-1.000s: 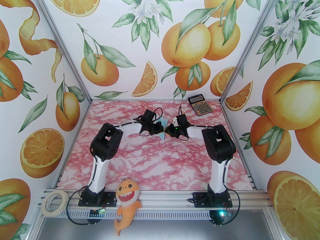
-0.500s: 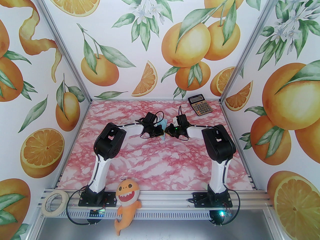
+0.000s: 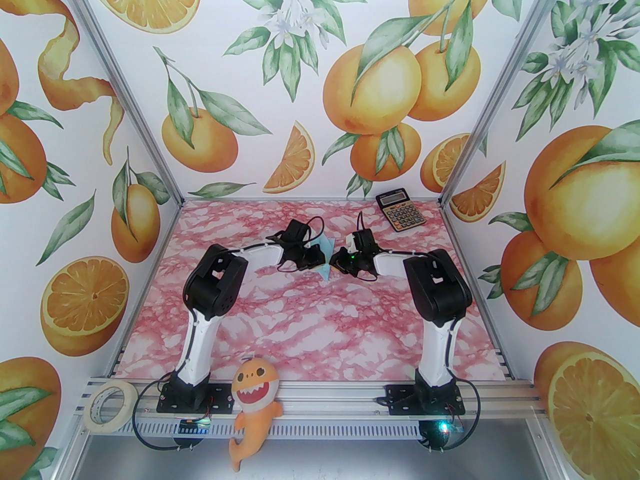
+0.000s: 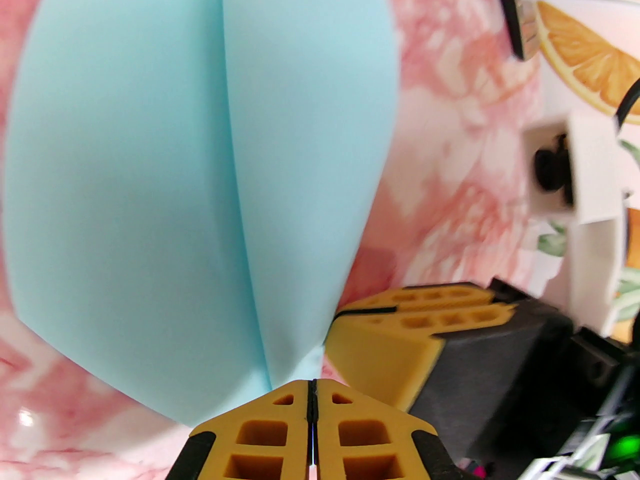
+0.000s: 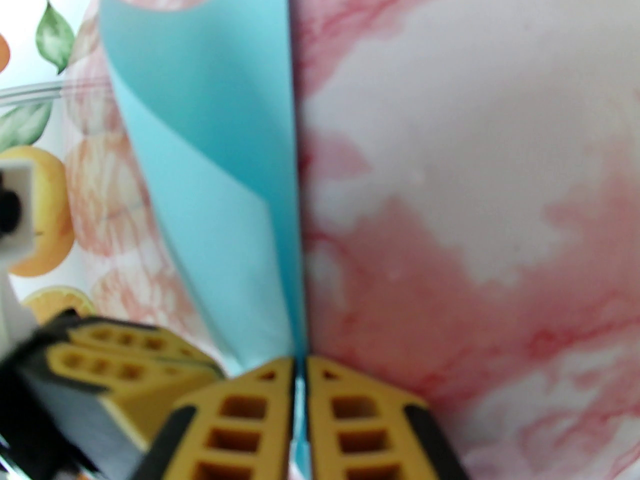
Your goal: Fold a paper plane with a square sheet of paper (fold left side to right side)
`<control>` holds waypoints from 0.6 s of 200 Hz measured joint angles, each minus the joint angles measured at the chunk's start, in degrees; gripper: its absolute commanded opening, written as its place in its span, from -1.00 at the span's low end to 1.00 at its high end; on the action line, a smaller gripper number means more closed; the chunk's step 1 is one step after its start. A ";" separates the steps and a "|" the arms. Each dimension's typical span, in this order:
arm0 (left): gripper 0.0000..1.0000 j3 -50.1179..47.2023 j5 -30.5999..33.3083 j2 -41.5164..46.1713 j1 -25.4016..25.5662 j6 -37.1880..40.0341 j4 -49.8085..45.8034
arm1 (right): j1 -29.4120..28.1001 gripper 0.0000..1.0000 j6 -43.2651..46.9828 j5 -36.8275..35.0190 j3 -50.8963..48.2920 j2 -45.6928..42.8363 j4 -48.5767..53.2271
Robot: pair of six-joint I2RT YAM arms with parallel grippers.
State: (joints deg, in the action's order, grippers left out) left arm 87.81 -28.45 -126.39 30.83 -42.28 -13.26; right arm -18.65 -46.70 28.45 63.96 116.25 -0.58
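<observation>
1. Left pincer [image 4: 312,382]: jaws pressed together, nipping the lower corner of the sheet of paper [image 4: 200,168]. The sheet bulges out ahead of the tips, with one crease down its middle.
2. Right pincer [image 5: 299,363]: jaws narrow, clamped on a blue edge of the same sheet, tips just beside the left pincer's.
3. Obscured: from above, both wrists cover most of the sheet.
4. Calculator [image 3: 400,211]: lies on the table [image 5: 475,168], well beyond the right pincer.

I work in a staged robot-lab booth: aluminium frame posts [image 3: 136,113] and orange-print wall panels [image 3: 300,68] behind my left claw [image 4: 312,392], pink marble-print tabletop [image 3: 310,318] beneath it.
</observation>
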 measured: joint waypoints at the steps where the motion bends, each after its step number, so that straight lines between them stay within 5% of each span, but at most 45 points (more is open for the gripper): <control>1: -0.79 0.11 -0.07 0.00 -0.04 0.04 -0.07 | 0.00 -0.75 0.00 0.00 0.00 0.00 0.00; 120: -0.79 14.97 -1.97 -9.57 -1.57 5.95 -4.24 | 0.00 -0.76 0.00 0.00 -0.02 0.00 0.02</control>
State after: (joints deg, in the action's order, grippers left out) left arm 102.78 -30.41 -135.96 29.26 -36.34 -17.50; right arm -18.65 -46.70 28.45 63.94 116.25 -0.56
